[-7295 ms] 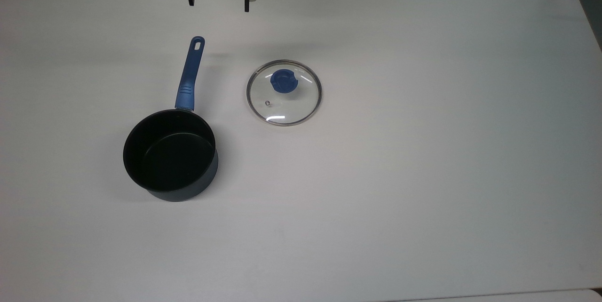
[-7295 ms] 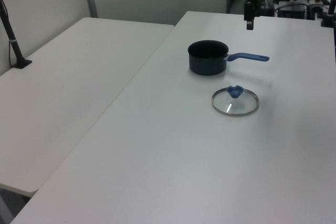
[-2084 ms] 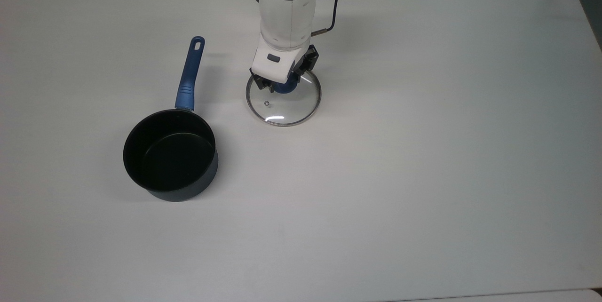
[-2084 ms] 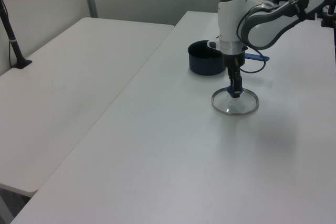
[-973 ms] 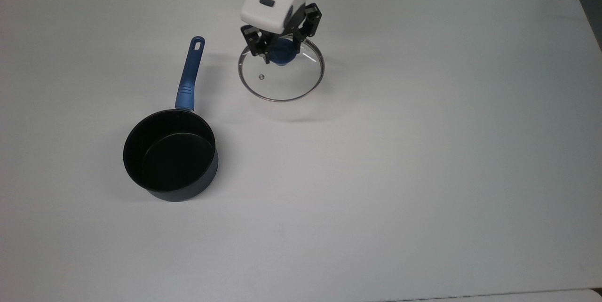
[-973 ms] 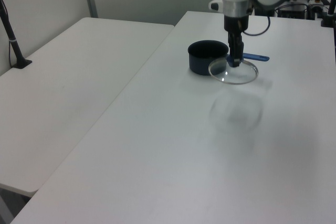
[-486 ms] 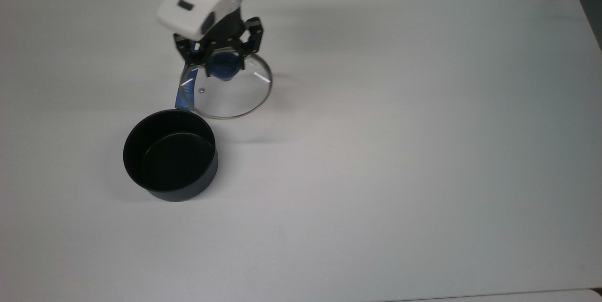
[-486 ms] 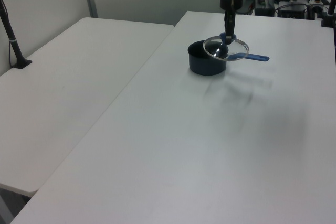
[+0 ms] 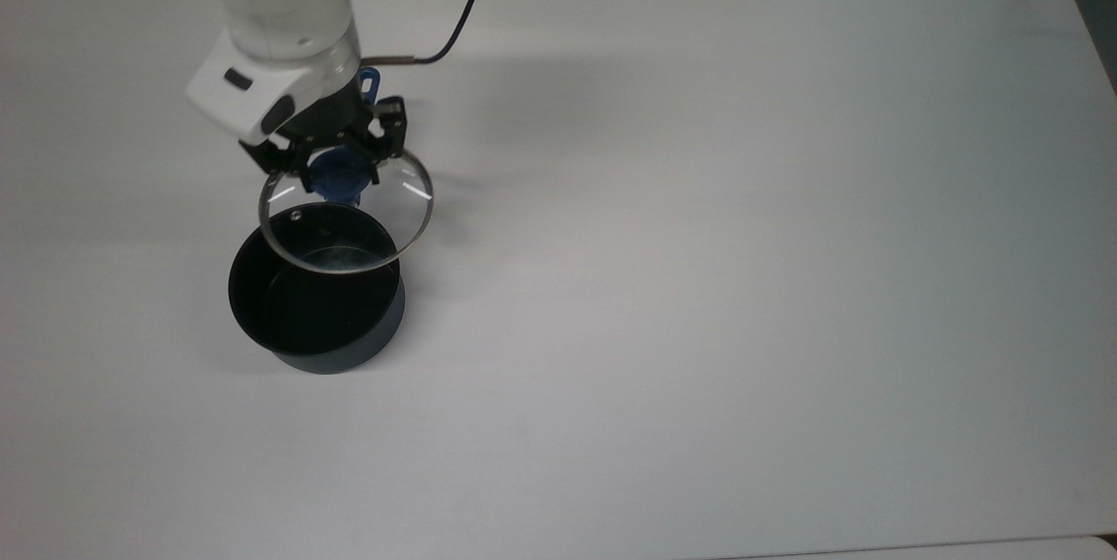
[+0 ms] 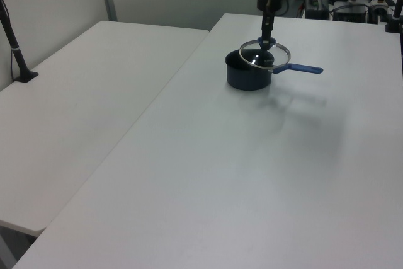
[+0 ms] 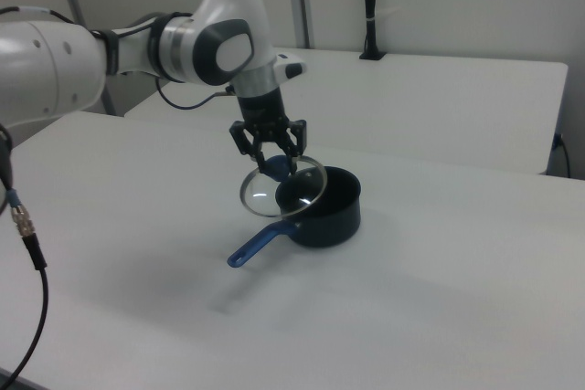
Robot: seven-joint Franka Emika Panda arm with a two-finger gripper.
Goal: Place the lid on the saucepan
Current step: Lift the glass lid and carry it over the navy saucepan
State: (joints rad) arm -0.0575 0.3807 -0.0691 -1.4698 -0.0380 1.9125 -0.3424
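Here the gripper (image 9: pixel 339 177) is clamped on the blue knob (image 9: pixel 339 182) of the lid (image 9: pixel 346 209), one finger on each side of the knob, the jaws closed down to the knob's width. The lid hangs in the air off the table (image 9: pixel 742 237), carried by the knob alone. In the left view the gripper (image 10: pixel 267 40) comes straight down from above and the lid (image 10: pixel 264 56) sits above the pan's rim, not touching it.

Lid is tilted: in the right view the disc (image 11: pixel 282 187) leans with its face turned partly toward the camera. In the top view its lower part overlaps the pan's far rim, and its upper part lies over the base of the handle.

Lid: round clear glass, thin metal rim, small steam vent (image 9: pixel 295 215) near the top view's left edge of the disc, a pale glare patch on the glass over the pan opening.

Pan (image 9: pixel 316 298) stands upright on the table, in the top view's left half, nearer the near edge than the far one. Dark blue-black wall, black inside. Its blue handle (image 11: pixel 260 242) is the long axis; in the top view it runs from the pan toward the far edge, mostly hidden under the arm, with only its end (image 9: pixel 370 80) visible beside the wrist. In the left view the handle (image 10: pixel 301 68) points to the left view's right.
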